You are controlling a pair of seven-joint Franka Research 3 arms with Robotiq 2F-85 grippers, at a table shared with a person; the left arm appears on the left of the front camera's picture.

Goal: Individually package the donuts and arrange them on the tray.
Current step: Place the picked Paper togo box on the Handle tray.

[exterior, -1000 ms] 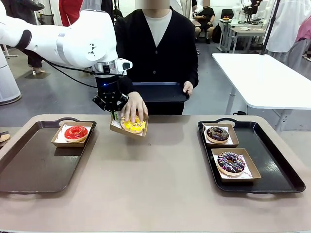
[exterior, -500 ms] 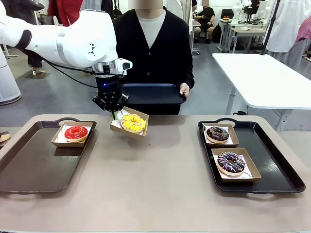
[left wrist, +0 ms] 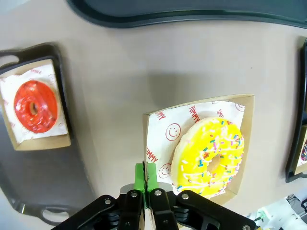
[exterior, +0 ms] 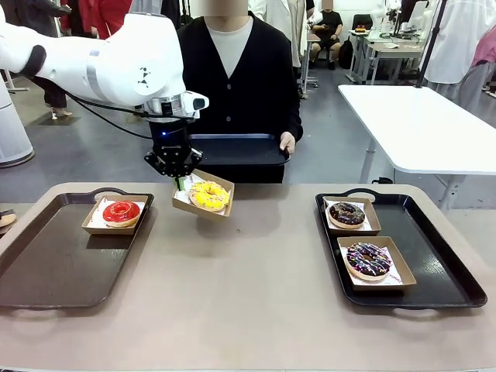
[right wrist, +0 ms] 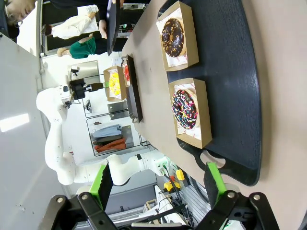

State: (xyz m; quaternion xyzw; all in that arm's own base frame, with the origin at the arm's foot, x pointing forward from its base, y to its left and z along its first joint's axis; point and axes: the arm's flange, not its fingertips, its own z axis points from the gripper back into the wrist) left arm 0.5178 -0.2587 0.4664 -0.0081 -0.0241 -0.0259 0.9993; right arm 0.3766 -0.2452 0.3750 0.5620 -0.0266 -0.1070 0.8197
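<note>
You have a wide, matte tan worktop [exterior: 248,302] with two dark, glossy, handled trays: the left tray [exterior: 54,263] and the right tray [exterior: 434,263]. Across it a person holds a third dark tray [exterior: 240,149] at waist level, just behind your left arm.

Your left hand [exterior: 180,183] is pinched shut on the left wall of a square cardboard box [exterior: 203,197], which hangs tilted above the worktop between the trays. Its printed paper liner carries the yellow donut [exterior: 210,194], crumbly and sprinkled.

The glossy red donut [exterior: 121,212] sits boxed at the left tray's far corner. The chocolate donut [exterior: 347,214] and the drizzled donut [exterior: 368,260], probably dark purple-brown, sit boxed on the right tray.

Your right hand [right wrist: 156,184] hovers with fingers spread wide, gripping nothing.
</note>
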